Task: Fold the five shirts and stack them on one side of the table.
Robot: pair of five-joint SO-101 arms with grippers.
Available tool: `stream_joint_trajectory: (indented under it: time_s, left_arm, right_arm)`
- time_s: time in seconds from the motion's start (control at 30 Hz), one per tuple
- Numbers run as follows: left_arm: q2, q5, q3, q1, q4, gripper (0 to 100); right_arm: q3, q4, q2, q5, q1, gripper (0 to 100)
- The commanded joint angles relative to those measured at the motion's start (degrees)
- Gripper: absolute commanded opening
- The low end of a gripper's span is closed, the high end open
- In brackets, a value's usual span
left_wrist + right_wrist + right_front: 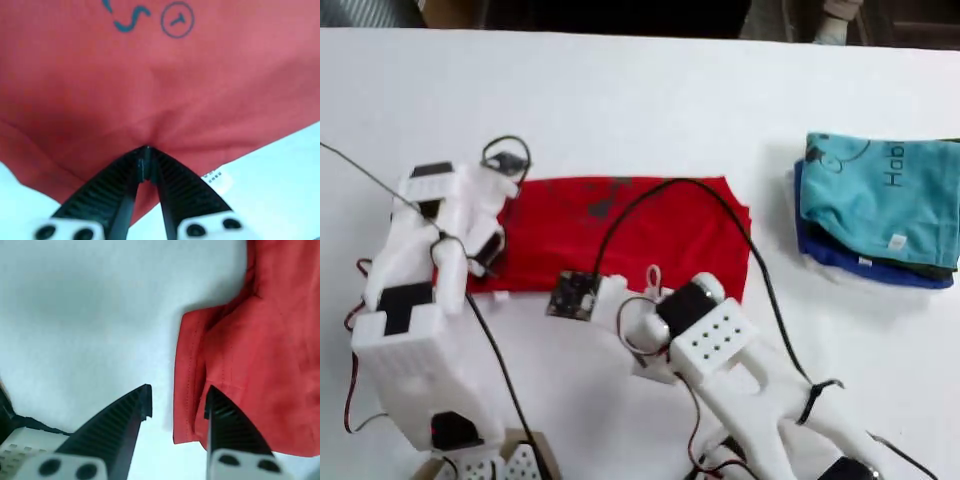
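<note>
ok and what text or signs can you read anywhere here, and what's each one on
On the teal shirt: dark lettering that runs off past its edge, so no whole word can be read.
On the red shirt: a blue curly stroke and a circled mark, not a readable word.
On the white tag at the red shirt's edge: print too small to read.

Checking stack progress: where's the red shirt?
High view: red shirt lies mid-table, apart from the folded stack; left gripper pinches its edge.
</note>
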State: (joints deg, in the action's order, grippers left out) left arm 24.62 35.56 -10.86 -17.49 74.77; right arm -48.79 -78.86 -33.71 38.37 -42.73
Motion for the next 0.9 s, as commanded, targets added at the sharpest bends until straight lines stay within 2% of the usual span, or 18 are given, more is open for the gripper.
stream_joint_trajectory:
  time_s: [0.0,0.23,0.4,0.6,0.67,0.77,0.87]
  left_arm:
    - [1.58,0.09,0.57,-0.62,-0.18,3]
    - [1.58,0.09,0.57,-0.62,-0.09,3]
    - [1.58,0.09,0.48,-0.62,-0.09,3]
    - [1.58,0.09,0.48,-0.62,-0.09,3]
    - [1.58,0.09,0.48,-0.62,-0.09,3]
    - [1.58,0.09,0.48,-0.62,-0.09,3]
    - [1.58,0.09,0.48,-0.62,-0.09,3]
  right_arm:
    - [-2.64,2.33,-0.84,0.18,0.75,18.3]
    - [-12.13,17.54,6.90,0.18,1.19,18.3]
    - [-12.22,24.31,16.66,1.67,5.49,18.3]
    - [-7.82,23.16,21.14,3.34,6.55,18.1]
    - [-6.59,22.99,22.64,3.34,6.64,14.2]
    - [-4.66,22.37,25.63,3.34,6.64,0.8]
    - [-2.11,20.44,28.18,3.34,6.64,1.9]
